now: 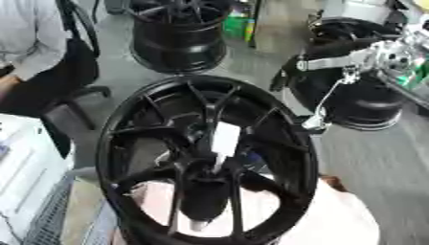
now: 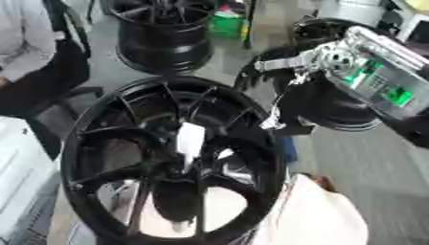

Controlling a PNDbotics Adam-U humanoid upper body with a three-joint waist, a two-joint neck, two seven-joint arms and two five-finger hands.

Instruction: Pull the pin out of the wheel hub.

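Observation:
A large black wheel hub (image 1: pixel 126 143) with thin spokes stands in the middle of the view. A white pin (image 1: pixel 224 139) sticks up from its centre, and a black cylinder (image 1: pixel 205 196) with a pale tip shows below it through the spokes. My right arm comes in from the upper right, silver with green circuit boards. My right hand (image 1: pixel 283 75) is a dark blurred shape above the hub's far right rim, apart from the pin. A thin silver link (image 1: pixel 328 103) hangs from the arm down to the rim. My left hand does not show.
A second black wheel (image 1: pixel 177 33) stands behind, and a third (image 1: pixel 360 91) lies at the right under my arm. A person sits in a black chair (image 1: pixel 71 91) at the upper left. A pale cloth (image 1: pixel 335 220) lies under the hub. A white box (image 1: pixel 25 177) is at the left.

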